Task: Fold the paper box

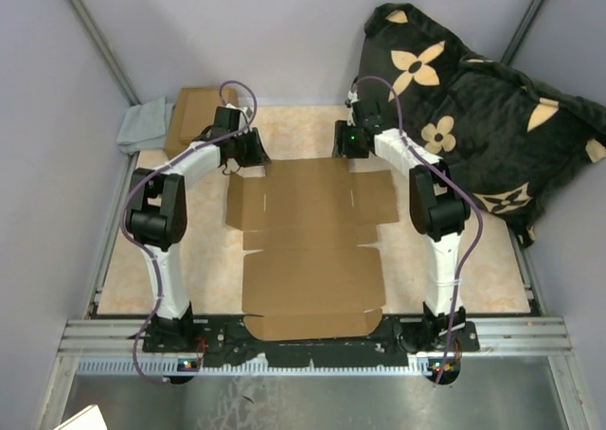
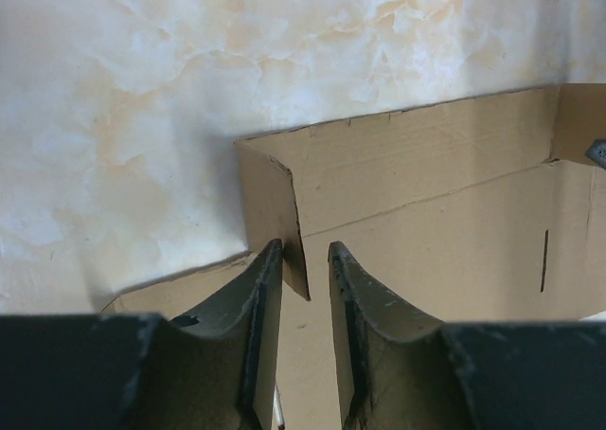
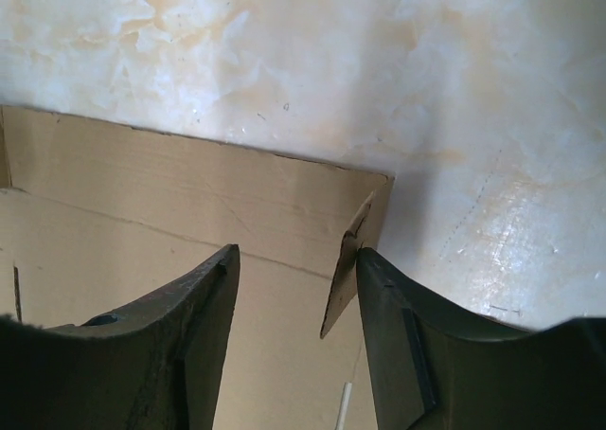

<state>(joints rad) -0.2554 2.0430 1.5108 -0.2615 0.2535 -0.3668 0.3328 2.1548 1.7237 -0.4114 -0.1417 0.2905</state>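
- The cardboard box (image 1: 308,250) lies opened out flat on the counter (image 1: 417,269) between the two arms. It runs from the near edge up to both end effectors at its far panel.
- The step in hand looks like an early one: raising the two small corner flaps at the far end so that a wall can be formed. Most of the sheet is not yet folded.
- The left end effector (image 2: 305,278) is slightly open. Its fingers sit on either side of the edge of the left corner flap (image 2: 270,212), which stands up from the sheet, and a narrow gap shows that it is not pinched.
- The right end effector (image 3: 295,288) is half open. The right corner flap (image 3: 346,278) is tilted up just beside the inner face of its outer finger, with nothing held.
- The next move probably calls for closing on each flap, or pushing it inward along its crease. The far strip would then be lifted evenly on both sides so the panel does not twist.
- The box is plain brown corrugated board, matte, with scored fold lines, cut notches and a thin slit (image 2: 544,259). It should bend cleanly at the creases and resist elsewhere.
- The counter is glossy, with a pale marbled cream pattern, so the sheet may slide when pushed.
- The fingers are dark, curved and scuffed.
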